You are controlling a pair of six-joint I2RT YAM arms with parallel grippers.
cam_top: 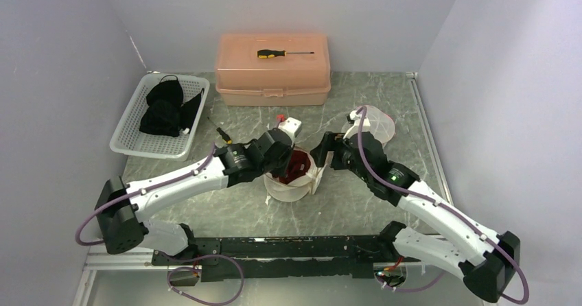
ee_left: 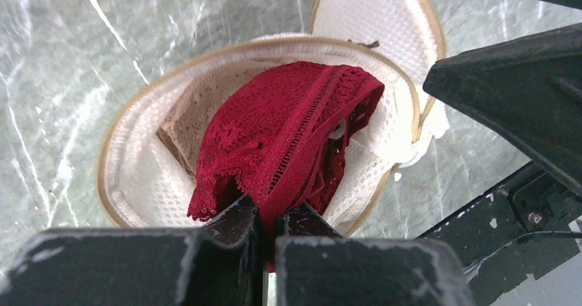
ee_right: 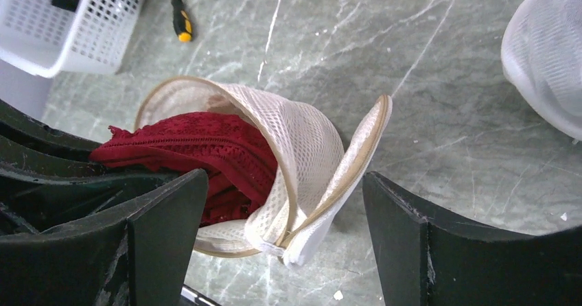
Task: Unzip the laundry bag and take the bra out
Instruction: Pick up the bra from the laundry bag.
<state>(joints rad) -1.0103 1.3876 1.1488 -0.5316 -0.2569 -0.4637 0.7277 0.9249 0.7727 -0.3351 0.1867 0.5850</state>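
— Where's the laundry bag (ee_left: 137, 175)?
— In front of the peach toolbox (cam_top: 273, 69): white mesh, tan-trimmed, unzipped, flap folded open.
— The bra (ee_left: 288, 121)?
— Dark red lace, bunched inside it, edge spilling over the opening.

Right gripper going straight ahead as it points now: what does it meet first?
Probably the open flap of the laundry bag, which lies between the open jaws of the right gripper; the red bra sits beside it. Depth is unclear.

The left pincer (cam_top: 294, 160) seems to grip the red bra (cam_top: 300, 167) in the open laundry bag (cam_top: 287, 188), right pincer (cam_top: 320, 160) just beside.
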